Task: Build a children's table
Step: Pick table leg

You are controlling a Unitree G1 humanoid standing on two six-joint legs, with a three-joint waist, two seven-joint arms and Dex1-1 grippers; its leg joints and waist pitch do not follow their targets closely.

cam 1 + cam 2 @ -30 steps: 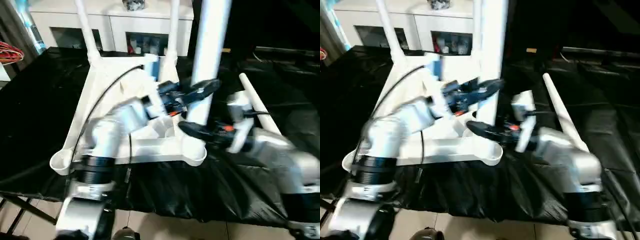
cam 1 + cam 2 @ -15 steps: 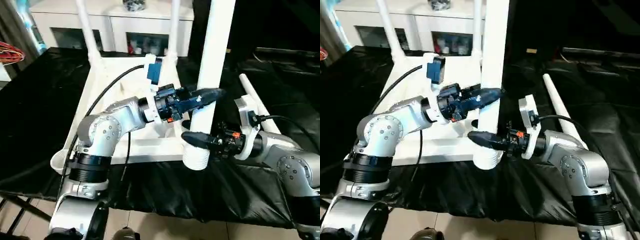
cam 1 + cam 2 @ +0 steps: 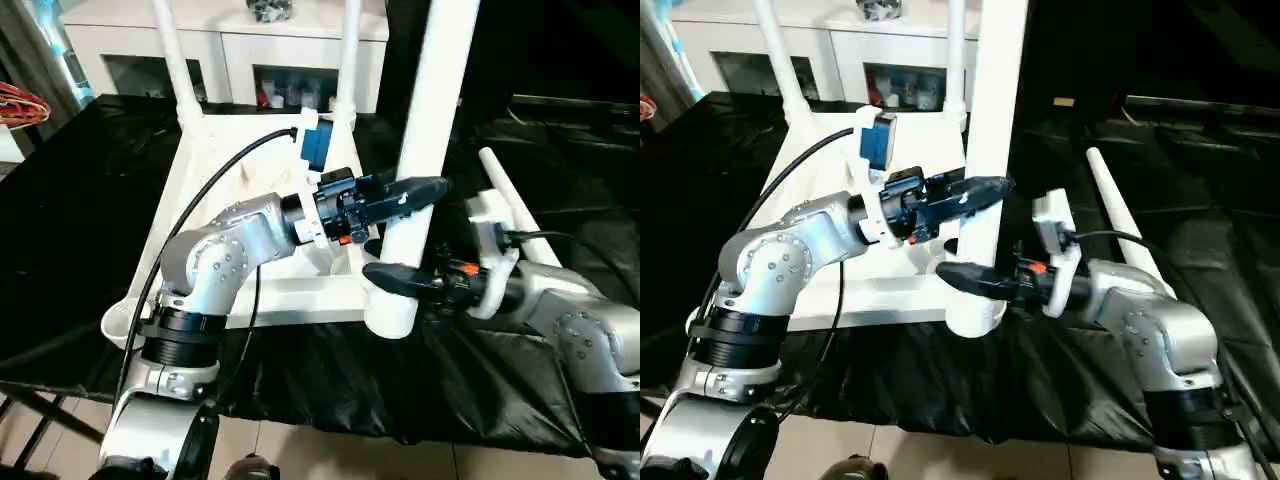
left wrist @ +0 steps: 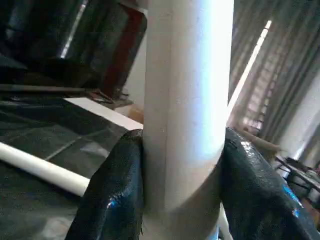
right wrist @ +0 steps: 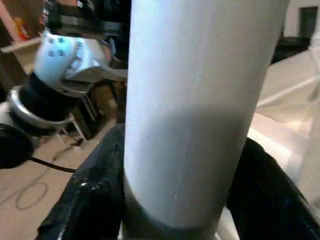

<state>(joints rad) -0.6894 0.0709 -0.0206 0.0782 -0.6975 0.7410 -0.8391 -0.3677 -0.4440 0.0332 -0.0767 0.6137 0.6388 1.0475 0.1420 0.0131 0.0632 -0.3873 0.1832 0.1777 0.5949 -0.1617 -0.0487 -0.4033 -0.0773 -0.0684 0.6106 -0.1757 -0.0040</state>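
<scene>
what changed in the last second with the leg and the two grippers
The left gripper has closed from a wider opening onto the upright leg, fingers now against it. The right gripper stays lower on the same leg, by the near right corner socket. The tabletop, two far legs and loose leg have stayed put.

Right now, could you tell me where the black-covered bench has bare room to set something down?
Free: the black cover left of the upturned tabletop, and the stretch right of the loose leg. Crowded: the near right corner, where both grippers meet on the upright leg.
</scene>
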